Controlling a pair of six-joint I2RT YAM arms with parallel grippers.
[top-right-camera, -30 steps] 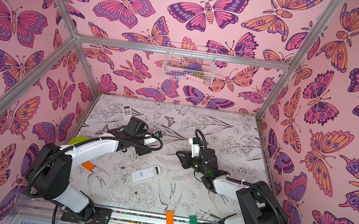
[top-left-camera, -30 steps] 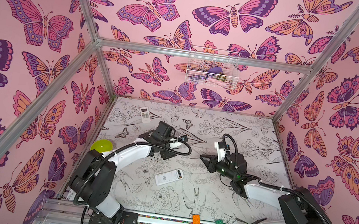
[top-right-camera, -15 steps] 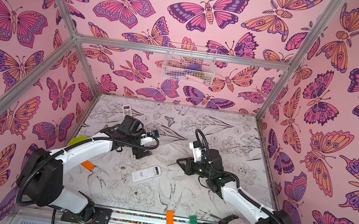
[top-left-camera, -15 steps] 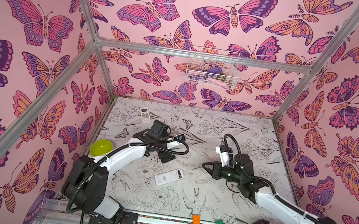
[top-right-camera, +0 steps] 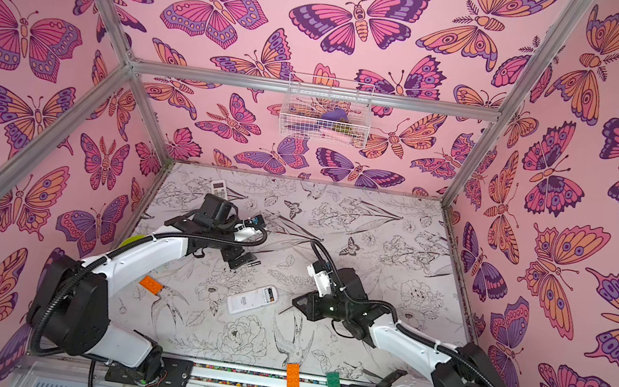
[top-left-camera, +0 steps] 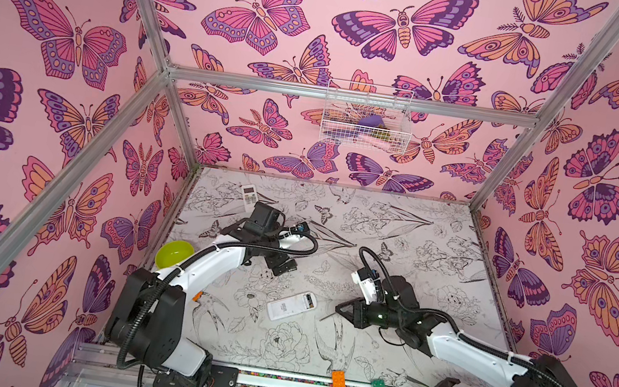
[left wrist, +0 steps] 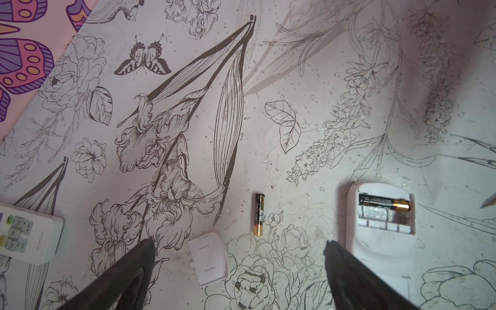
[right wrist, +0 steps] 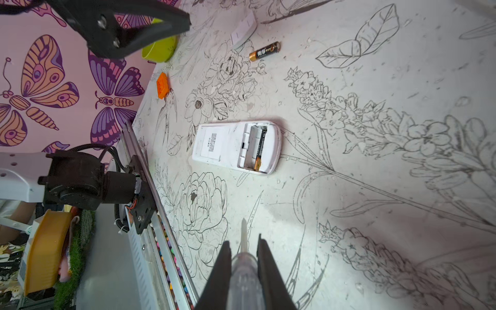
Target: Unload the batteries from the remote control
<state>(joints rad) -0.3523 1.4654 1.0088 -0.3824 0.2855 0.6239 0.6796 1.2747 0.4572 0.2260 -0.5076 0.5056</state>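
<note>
Black jaws of the left gripper (left wrist: 239, 243) are spread wide and empty, hanging over the table (left wrist: 322, 80). Under them lie the white battery cover (left wrist: 209, 261) and the loose battery (left wrist: 258, 214), flat, near each other, not touching. The right gripper (right wrist: 243, 244) pinches the clear-handled screwdriver (right wrist: 243, 265), tip aimed at the remote (right wrist: 222, 145) but clear of it. The remote lies back-up near mid-table, just nearer than the loose cell. Its bay is open, with one seated battery (right wrist: 261, 147) in the end slot and the other slot empty.

Risks as I see them:
- Nothing pins the remote, so a pry likely shoves it instead of lifting the cell.
- A hard lever could flick the cell out and send it rolling.
- The loose battery is round, so a nudge from the left jaws rolls it away.
</note>
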